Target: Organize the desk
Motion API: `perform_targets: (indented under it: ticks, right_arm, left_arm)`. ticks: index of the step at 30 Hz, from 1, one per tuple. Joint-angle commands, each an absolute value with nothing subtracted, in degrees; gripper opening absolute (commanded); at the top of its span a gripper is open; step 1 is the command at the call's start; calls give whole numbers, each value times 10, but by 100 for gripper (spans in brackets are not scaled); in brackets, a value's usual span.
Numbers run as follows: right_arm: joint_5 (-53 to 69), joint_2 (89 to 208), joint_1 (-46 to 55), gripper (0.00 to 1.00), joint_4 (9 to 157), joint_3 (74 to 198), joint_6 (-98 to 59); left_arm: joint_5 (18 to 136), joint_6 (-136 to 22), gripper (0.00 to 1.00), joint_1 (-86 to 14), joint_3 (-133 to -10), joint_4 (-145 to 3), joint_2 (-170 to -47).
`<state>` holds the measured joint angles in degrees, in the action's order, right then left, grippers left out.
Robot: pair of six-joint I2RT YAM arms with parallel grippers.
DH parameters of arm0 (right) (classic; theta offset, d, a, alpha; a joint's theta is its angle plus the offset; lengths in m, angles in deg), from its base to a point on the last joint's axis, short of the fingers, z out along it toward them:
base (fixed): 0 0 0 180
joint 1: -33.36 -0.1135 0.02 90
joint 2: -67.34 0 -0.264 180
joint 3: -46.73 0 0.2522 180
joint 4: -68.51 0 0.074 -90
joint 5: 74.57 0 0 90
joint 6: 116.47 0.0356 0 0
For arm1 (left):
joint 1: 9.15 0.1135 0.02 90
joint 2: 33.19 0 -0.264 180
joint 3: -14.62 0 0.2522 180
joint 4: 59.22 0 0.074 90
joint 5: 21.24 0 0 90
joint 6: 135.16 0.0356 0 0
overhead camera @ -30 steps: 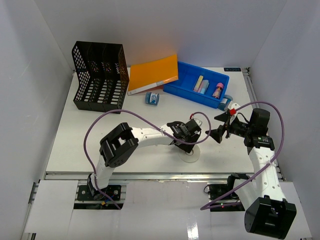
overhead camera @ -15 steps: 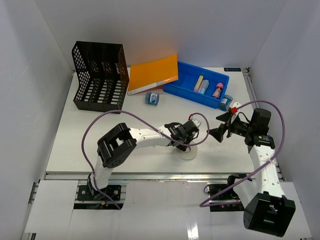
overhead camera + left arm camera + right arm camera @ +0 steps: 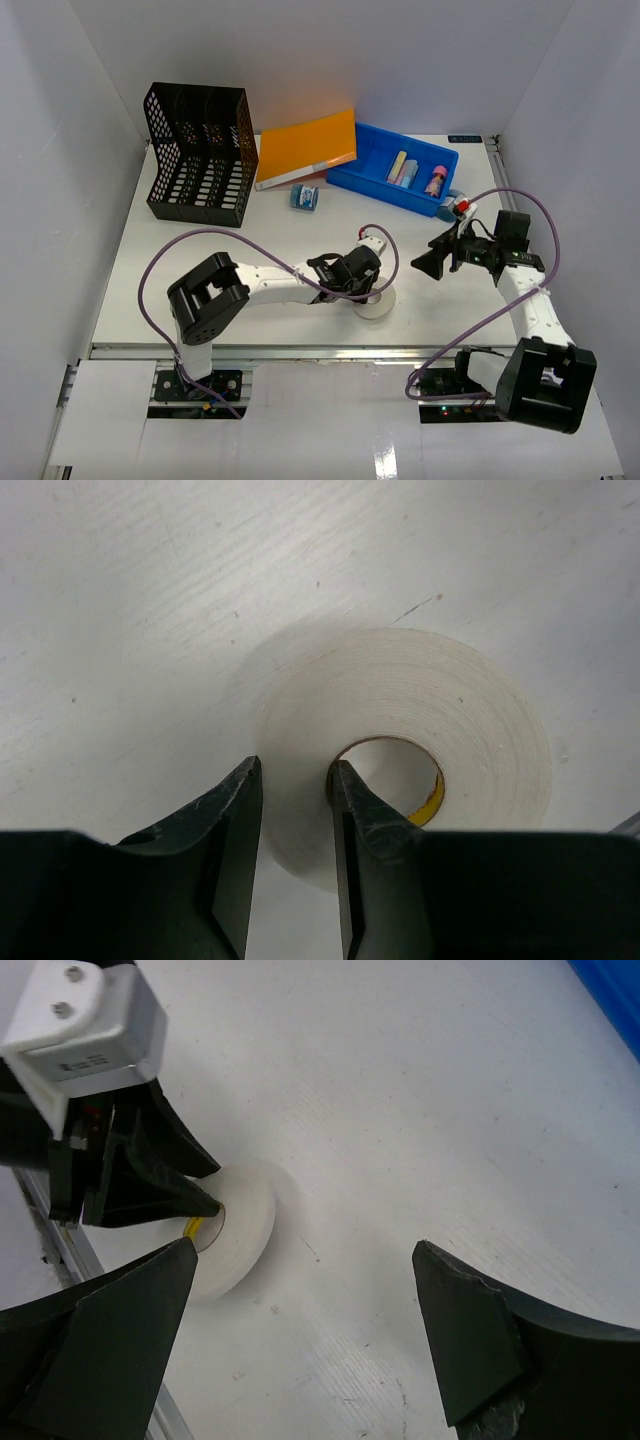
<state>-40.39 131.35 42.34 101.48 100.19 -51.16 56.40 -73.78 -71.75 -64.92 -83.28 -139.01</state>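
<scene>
Picking up the tape (image 3: pixel 470 710): my left tool (image 3: pixel 295 780) pinches its wall, seemingly firm; my right tool (image 3: pixel 305 1252) stands wide apart. Next, lift straight off the desk (image 3: pixel 150 580).

White arms (image 3: pixel 280 280), black fingers (image 3: pixel 225 840), purple cables (image 3: pixel 205 233)

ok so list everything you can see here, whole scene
desk: 1, white, under everything
file rack: 1, black mesh, far left corner
folder: 1, orange, far centre, beside the file rack
blue tray: 1, blue, far right
yellowish item, pale blue item, pink item: 1 each, inside the blue tray
small roll: 1, blue, on the desk just in front of the folder
another small roll: 1, blue-grey, by the tray's right end
white tape roll: 1, white, lying flat near the front edge
left gripper: 1, black, pinching the roll's wall
right gripper: 1, black, open above the desk
</scene>
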Motion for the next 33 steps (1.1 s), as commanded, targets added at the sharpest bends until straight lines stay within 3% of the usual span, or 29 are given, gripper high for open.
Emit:
perform_targets:
  ticks: [1,6,15,28,31,33]
  right_arm:
    - [-326,1360,397,95,991,1050,-360]
    - [-250,1427,342,95,1019,1096,-282]
    - [-278,1480,313,73,1020,1102,-252]
    - [-371,1483,307,26,986,1075,-236]
    - [-389,1484,307,20,982,1077,-235]
    - [-400,1480,308,17,979,1077,-239]
  left_arm:
    - [559,-765,28,-712,-653,-759,-1350]
    - [552,-765,28,-705,-664,-736,-1350]
    - [549,-755,28,-687,-685,-734,-1353]
    - [564,-750,29,-667,-710,-720,-1365]
    - [579,-759,37,-661,-707,-710,-1363]
    - [599,-764,52,-655,-697,-697,-1356]
